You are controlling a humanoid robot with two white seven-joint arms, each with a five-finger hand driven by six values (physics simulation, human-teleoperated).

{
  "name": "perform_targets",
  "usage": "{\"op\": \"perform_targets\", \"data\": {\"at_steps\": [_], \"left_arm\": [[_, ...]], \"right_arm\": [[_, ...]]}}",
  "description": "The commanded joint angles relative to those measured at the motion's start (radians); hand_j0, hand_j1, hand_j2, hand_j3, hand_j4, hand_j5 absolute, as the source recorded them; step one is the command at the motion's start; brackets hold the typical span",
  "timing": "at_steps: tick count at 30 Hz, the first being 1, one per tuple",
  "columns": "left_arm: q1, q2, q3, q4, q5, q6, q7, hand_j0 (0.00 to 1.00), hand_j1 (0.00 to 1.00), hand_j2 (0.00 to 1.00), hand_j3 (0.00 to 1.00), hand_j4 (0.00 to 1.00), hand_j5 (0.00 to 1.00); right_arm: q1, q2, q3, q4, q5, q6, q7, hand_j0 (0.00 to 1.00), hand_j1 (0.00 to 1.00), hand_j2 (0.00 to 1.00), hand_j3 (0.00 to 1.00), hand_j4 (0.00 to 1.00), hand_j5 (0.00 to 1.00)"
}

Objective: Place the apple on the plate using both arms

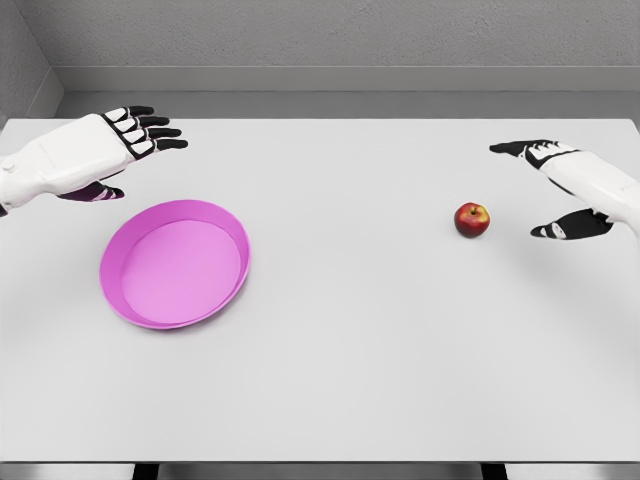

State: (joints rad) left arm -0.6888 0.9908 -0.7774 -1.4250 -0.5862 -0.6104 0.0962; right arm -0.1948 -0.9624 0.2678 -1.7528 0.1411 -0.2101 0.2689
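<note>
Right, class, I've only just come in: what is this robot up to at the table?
Nothing is being held yet. A red apple sits on the white table, toward the right side. The right robot hand is open just beside it, fingers spread, not touching it. A pink plate lies toward the left with nothing on it. The left robot hand is open too, above the table behind the plate. So the apple has not yet been picked up or moved to the plate.
</note>
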Motion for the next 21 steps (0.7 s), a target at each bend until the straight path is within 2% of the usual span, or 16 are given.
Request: {"op": "perform_targets", "data": {"at_steps": [1,4,5,7,8,10,11,15,17,21], "left_arm": [[0.000,0.002,0.001,0.000,0.006,0.000,0.000,1.00,1.00,1.00,1.00,1.00,1.00],[0.000,0.002,0.001,0.001,0.005,0.000,-0.001,1.00,1.00,1.00,1.00,1.00,1.00],[-0.002,0.002,0.001,0.003,0.005,0.000,-0.013,1.00,1.00,1.00,1.00,1.00,1.00],[-0.002,-0.001,0.001,0.005,0.005,0.000,-0.023,1.00,1.00,1.00,1.00,1.00,1.00],[-0.003,-0.001,0.001,0.005,0.005,0.000,-0.023,1.00,1.00,1.00,1.00,1.00,1.00],[-0.003,-0.003,0.001,0.008,0.005,0.000,-0.027,1.00,1.00,1.00,1.00,1.00,1.00],[-0.003,-0.004,0.001,0.011,0.005,0.000,-0.027,1.00,1.00,1.00,1.00,1.00,1.00],[-0.006,-0.012,0.006,0.014,-0.004,0.000,-0.029,1.00,1.00,1.00,1.00,1.00,1.00],[-0.008,-0.014,0.007,0.017,-0.006,0.000,-0.030,1.00,1.00,1.00,1.00,1.00,1.00],[-0.009,-0.021,0.012,0.021,-0.015,0.000,-0.050,1.00,1.00,1.00,1.00,1.00,1.00]], "right_arm": [[0.000,-0.002,0.001,0.000,-0.003,0.000,0.000,1.00,1.00,1.00,1.00,1.00,1.00],[-0.002,-0.004,-0.002,0.016,-0.012,0.017,-0.002,1.00,1.00,1.00,1.00,1.00,1.00],[-0.014,-0.002,-0.001,0.050,-0.011,0.026,-0.002,1.00,1.00,1.00,1.00,1.00,1.00],[-0.021,-0.001,0.004,0.050,-0.005,0.064,0.000,1.00,1.00,1.00,1.00,1.00,1.00],[-0.038,-0.001,0.031,0.050,-0.002,0.090,0.010,1.00,1.00,1.00,1.00,1.00,1.00],[-0.141,0.031,0.142,0.053,-0.002,0.181,0.124,1.00,1.00,1.00,1.00,1.00,1.00],[-0.176,0.033,0.186,0.059,-0.002,0.202,0.135,1.00,1.00,1.00,1.00,1.00,1.00],[-0.202,0.056,0.234,0.115,-0.002,0.219,0.136,1.00,1.00,1.00,1.00,1.00,1.00],[-0.264,0.079,0.298,0.164,-0.002,0.218,0.167,1.00,1.00,1.00,1.00,1.00,1.00],[-0.305,0.096,0.335,0.194,-0.002,0.221,0.173,1.00,1.00,1.00,1.00,1.00,1.00]]}}
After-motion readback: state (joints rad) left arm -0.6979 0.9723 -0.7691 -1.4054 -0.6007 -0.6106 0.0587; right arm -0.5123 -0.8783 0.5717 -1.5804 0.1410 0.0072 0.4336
